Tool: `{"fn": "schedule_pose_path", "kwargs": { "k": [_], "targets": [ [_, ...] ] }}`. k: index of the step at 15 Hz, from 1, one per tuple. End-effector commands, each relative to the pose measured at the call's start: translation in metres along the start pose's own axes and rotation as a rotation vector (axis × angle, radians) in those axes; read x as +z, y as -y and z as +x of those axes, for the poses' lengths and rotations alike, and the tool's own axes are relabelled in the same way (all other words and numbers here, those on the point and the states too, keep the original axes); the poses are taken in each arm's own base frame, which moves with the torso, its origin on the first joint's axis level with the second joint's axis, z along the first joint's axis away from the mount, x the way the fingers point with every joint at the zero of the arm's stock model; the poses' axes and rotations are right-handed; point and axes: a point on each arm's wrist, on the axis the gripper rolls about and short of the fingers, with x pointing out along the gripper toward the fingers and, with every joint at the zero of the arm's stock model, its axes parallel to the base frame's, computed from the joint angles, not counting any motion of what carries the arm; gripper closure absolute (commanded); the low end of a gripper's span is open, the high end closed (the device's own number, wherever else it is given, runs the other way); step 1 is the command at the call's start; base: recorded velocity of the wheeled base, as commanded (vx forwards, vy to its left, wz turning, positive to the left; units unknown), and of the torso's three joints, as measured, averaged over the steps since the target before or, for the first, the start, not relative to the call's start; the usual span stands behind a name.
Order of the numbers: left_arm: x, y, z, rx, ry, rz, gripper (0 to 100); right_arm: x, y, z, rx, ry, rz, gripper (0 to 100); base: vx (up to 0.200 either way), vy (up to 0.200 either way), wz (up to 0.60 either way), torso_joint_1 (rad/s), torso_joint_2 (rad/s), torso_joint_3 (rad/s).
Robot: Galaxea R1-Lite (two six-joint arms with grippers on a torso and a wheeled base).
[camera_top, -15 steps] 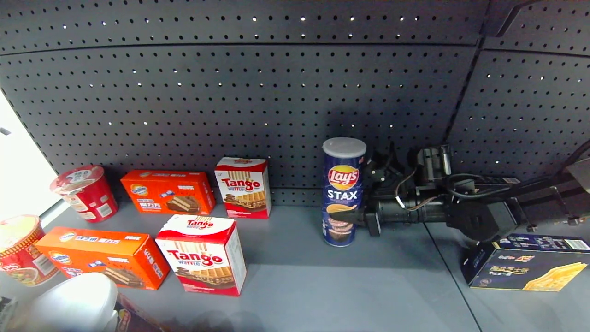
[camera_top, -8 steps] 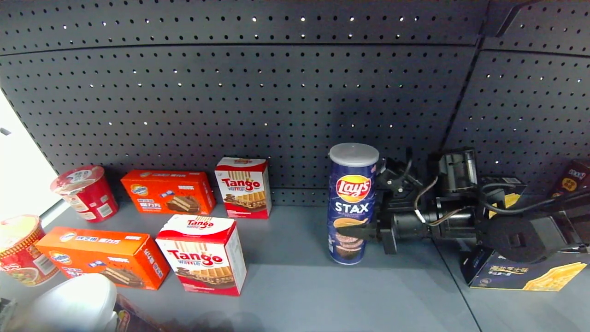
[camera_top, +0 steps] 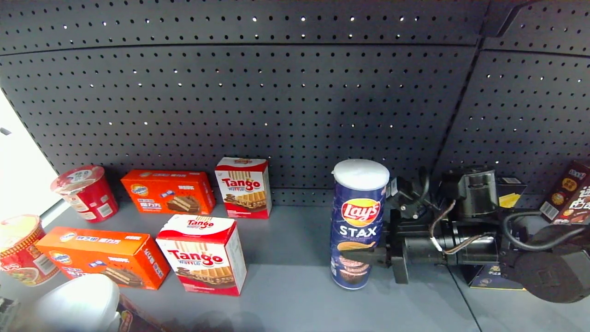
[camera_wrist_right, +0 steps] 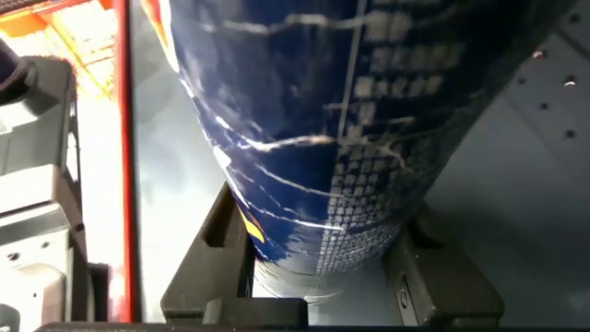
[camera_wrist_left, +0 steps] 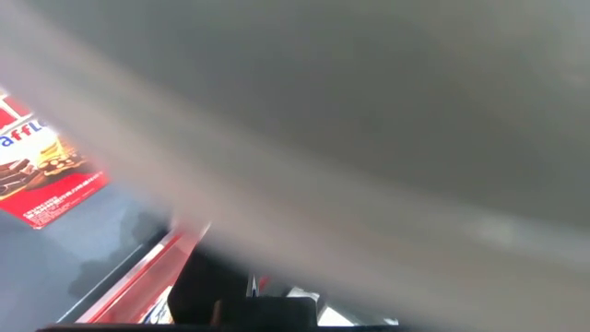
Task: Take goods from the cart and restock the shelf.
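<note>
Grey metal shelf (camera_top: 286,295): wafer boxes (camera_top: 203,258) and noodle cups (camera_top: 85,191) stand on its left part
Blue chip can (camera_top: 358,221): upright on the shelf's right part, well apart from the wafer boxes; whether its base touches the shelf I cannot tell
Can's handling: probably light, with a stiff card wall and a glossy, slippery skin; tall and narrow, so tippy; a hard squeeze could dent it
Right gripper (camera_top: 354,254): fingers clamped on the can's lower half, one each side
Hold: this low grip suits setting down; mid-height would steady it better
Plastic lid (camera_top: 361,174): seated on top, no place to grip
</note>
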Motion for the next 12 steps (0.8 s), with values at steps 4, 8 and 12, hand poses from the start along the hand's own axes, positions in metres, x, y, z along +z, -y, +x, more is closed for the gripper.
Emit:
{"fn": "schedule_pose_path", "kwargs": {
  "k": [4,8,12],
  "targets": [
    [0.0,0.0,0.001,0.002,-0.004,-0.003,100,-0.007,-0.019,-0.016,0.007,0.004,-0.002,100,0.0,0.0,0.0,0.0,0.0,0.0],
    [-0.001,-0.001,0.001,0.004,-0.009,-0.004,100,-0.02,-0.027,-0.021,0.002,0.02,-0.002,100,0.0,0.0,0.0,0.0,0.0,0.0],
    [-0.002,-0.001,0.002,0.005,-0.016,-0.005,100,-0.029,-0.031,-0.022,0.0,0.019,0.013,100,0.0,0.0,0.0,0.0,0.0,0.0]
  ]
}}
